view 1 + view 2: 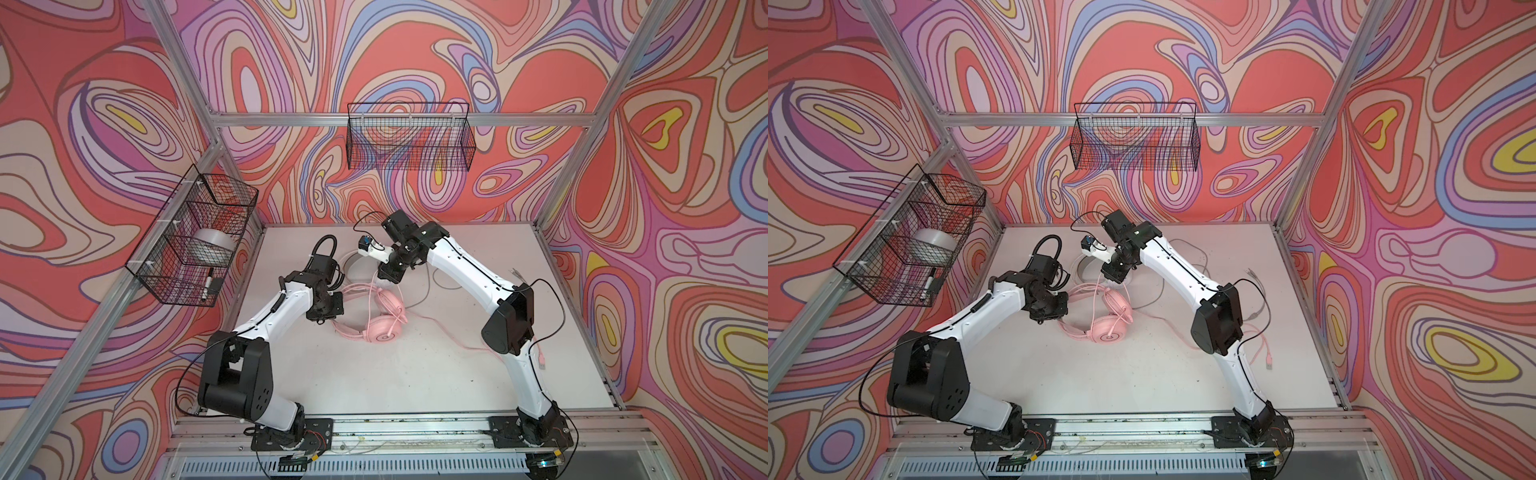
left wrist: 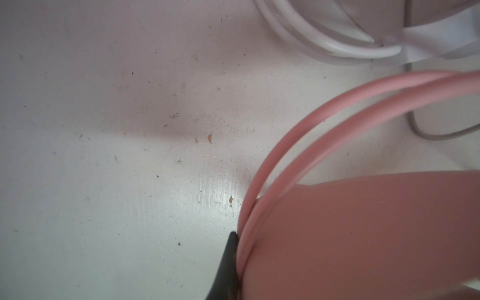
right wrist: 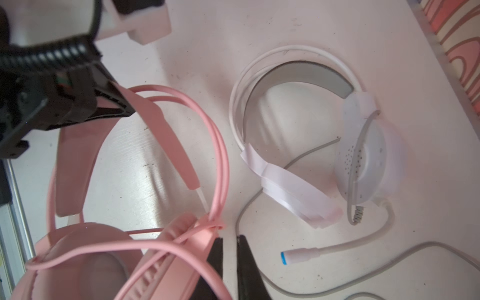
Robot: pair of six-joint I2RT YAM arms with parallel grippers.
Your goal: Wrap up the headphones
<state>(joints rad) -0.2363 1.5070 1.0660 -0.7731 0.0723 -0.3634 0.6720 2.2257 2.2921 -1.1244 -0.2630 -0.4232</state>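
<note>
On table point(image 1: 374, 382), middle: pink headset point(image 1: 384, 320); white headset point(image 3: 363, 155) just beyond it, toward far edge, partly under right arm in both top views. Fingers of left gripper point(image 3: 126, 105) clamped on pink headset's headband. Fingers of right gripper point(image 3: 230, 259) slightly apart, pink cable at them, raised high above headsets. pink cable point(image 3: 166, 244) looped across earcup, remainder trailing toward right edge. grey cable point(image 3: 389, 259) loose on table.
</note>
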